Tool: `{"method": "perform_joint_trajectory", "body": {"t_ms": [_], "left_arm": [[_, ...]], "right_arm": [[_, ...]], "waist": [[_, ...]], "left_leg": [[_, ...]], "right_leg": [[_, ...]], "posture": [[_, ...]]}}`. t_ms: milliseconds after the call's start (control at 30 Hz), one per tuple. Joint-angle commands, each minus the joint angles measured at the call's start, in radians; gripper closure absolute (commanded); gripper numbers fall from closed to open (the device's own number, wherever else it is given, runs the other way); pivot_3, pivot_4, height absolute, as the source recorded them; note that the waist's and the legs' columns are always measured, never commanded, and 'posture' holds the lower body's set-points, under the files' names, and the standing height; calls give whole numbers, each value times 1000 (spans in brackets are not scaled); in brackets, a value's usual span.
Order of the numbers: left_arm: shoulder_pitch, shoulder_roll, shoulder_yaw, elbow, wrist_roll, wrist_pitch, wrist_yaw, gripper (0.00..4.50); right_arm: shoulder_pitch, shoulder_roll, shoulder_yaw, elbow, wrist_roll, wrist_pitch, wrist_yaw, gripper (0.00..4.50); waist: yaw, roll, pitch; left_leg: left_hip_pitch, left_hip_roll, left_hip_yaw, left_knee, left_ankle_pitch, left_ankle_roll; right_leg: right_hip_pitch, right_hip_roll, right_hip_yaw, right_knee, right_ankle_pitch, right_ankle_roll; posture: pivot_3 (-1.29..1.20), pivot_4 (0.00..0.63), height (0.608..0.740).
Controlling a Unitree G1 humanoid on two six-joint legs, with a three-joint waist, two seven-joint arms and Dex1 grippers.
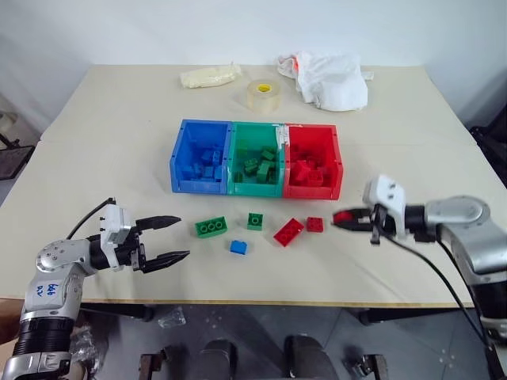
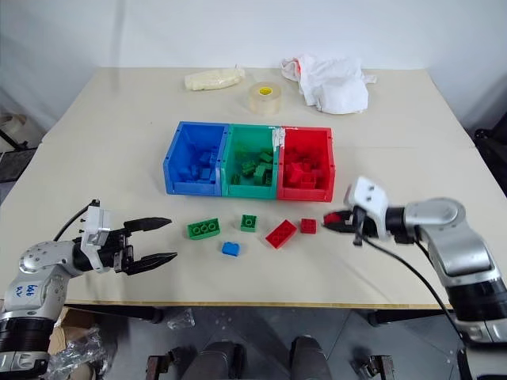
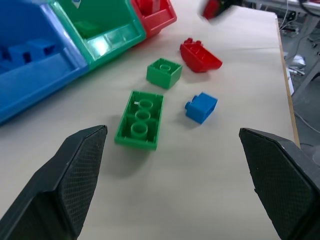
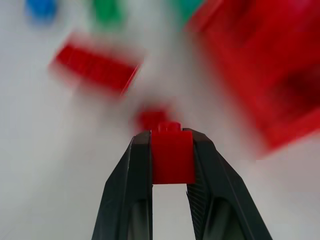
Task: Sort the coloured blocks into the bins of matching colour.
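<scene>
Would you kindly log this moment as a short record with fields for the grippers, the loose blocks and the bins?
right gripper: shut on a red block, held above the table
left gripper: open, holds nothing
loose blocks on table: green oblong block, green square block, blue block, red oblong block, small red square block
bins: blue bin, green bin, red bin, joined in a row, each with blocks of its own colour

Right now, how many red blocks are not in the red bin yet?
3. An oblong red block and a small red block lie on the table in front of the red bin. A third red block is pinched in the right tool.
</scene>
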Motion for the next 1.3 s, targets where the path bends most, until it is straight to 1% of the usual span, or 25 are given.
{"method": "perform_joint_trajectory", "body": {"t_ms": [33,67,133,267,300,367,433,467,533,667,833,967,1133,1233,1300], "left_arm": [[-17,-2,6,-3,-1,-20,3,0],[-18,-6,3,-5,1,-21,5,0],[-20,-11,-1,-8,2,-24,8,0],[-21,-22,-2,-14,3,-30,17,0],[-21,-24,-3,-14,4,-33,20,0],[-19,-28,-4,-19,3,-37,25,0],[-17,-32,-5,-24,1,-40,26,0],[-17,-32,-5,-24,1,-41,26,0],[-19,-34,-6,-22,0,-42,23,0],[-24,-34,-8,-12,1,-43,15,0],[-35,-31,-5,23,1,-63,-12,0],[-32,-23,1,47,2,-66,-23,0],[-27,-15,17,85,1,-88,-42,0],[-31,-12,25,106,2,-99,-47,0],[-32,-10,29,112,2,-102,-50,0]], "right_arm": [[-152,66,-11,130,-30,-57,-77,3998],[-205,92,3,203,-64,-91,-109,3998],[-295,137,28,341,-131,-169,-169,3255],[-414,205,48,563,-204,-297,-241,2003],[-428,216,48,594,-211,-322,-246,1598],[-439,229,49,614,-222,-359,-244,1001],[-438,233,41,611,-219,-385,-229,281],[-429,230,36,595,-211,-388,-216,43],[-393,216,26,539,-190,-389,-181,13],[-266,157,1,345,-110,-309,-73,13],[-19,22,-84,90,-19,-198,-9,13],[194,-99,-192,-67,59,-71,30,13],[487,-241,-341,-136,62,27,66,13],[583,-260,-406,-132,52,15,62,13],[610,-266,-423,-141,50,12,62,13]], "waist": [[-2,0,0],[-7,0,0],[-9,0,0],[-14,0,0],[-15,0,0],[-16,0,0],[-18,0,0],[-18,0,0],[-19,0,0],[-13,0,0],[-4,0,0],[-5,0,0],[5,0,0],[10,0,0],[11,0,0]], "left_leg": [[0,0,0,0,0,0],[0,0,0,0,0,0],[0,-2,0,0,0,0],[0,-3,-2,-2,0,0],[0,-3,-2,-2,0,0],[0,-3,-2,-3,0,0],[0,-3,-2,-3,0,0],[0,-3,-2,-3,0,0],[0,-3,-2,-2,0,0],[0,-3,-2,-2,0,0],[-1,-4,-4,0,0,1],[-1,-4,-4,0,0,1],[-1,-4,-2,0,0,1],[0,-3,0,0,-1,2],[0,-3,1,0,0,2]], "right_leg": [[0,0,0,0,0,0],[0,0,0,1,0,0],[0,-1,0,2,0,0],[-1,-2,-1,7,0,0],[-1,-2,-1,7,0,0],[-1,-2,-2,7,0,0],[-2,-1,-2,7,0,0],[-2,-1,-2,7,0,0],[-1,-1,-2,7,0,0],[-1,-1,-2,7,0,0],[0,-3,-3,7,0,0],[1,-3,-3,6,0,0],[1,-3,-2,6,0,0],[2,-3,-1,5,0,0],[1,-3,0,5,0,0]], "posture": [[0,150,740],[0,150,740],[0,150,740],[0,150,740],[0,150,740],[0,150,740],[0,150,740],[0,150,740],[0,150,740],[0,150,740],[0,150,740],[0,150,740],[0,150,740],[0,150,740],[0,150,740]]}}
